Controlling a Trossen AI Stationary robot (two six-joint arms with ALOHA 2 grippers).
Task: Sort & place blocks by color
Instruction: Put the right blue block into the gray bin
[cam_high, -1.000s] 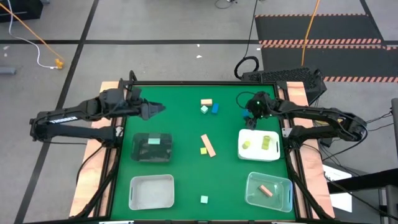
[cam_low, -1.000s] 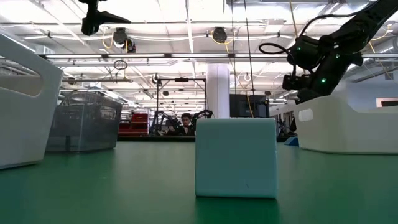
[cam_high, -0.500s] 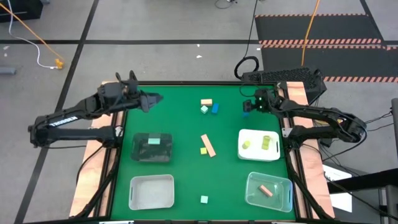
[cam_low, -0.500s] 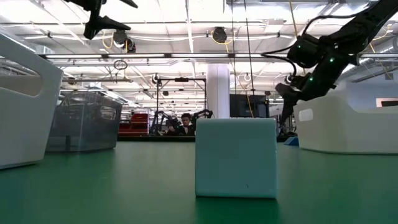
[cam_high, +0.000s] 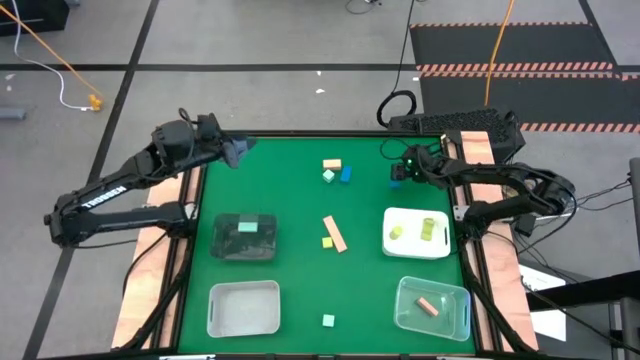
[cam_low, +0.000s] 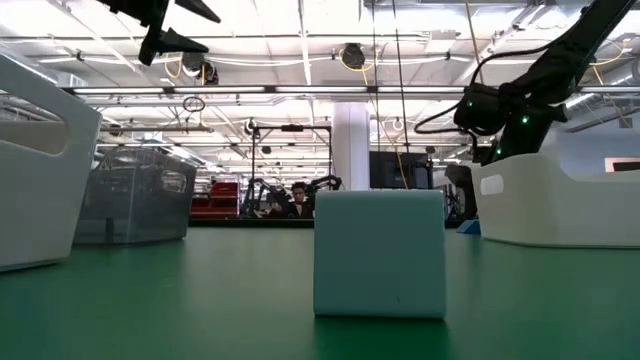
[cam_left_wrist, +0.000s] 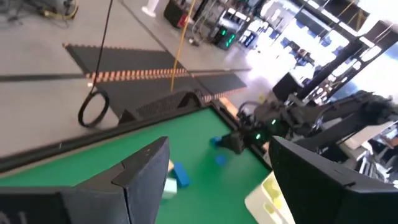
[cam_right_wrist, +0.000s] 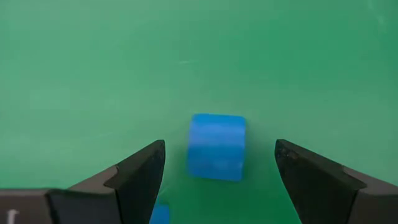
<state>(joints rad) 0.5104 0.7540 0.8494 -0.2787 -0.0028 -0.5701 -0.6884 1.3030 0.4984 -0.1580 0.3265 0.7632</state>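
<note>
My right gripper is open near the table's far right, pointing down. A small blue block rests on the green mat between and beyond its fingers, untouched; a second bit of blue shows at the picture's edge. My left gripper is open and raised over the far left corner. Near the far middle lie a tan block, a mint block and a blue block. A salmon bar and a yellow-green block lie mid-table. A mint cube sits near the front edge.
A dark tray holds a mint block. The white tray holds yellow-green blocks. A clear tray holds a salmon block. A pale bin stands near left. A person sits far behind the table.
My left gripper has drawn back from over the mat toward the far left corner and risen. My right gripper has shifted slightly toward the table's left, and its arm has swung toward the far edge. No block has moved.
</note>
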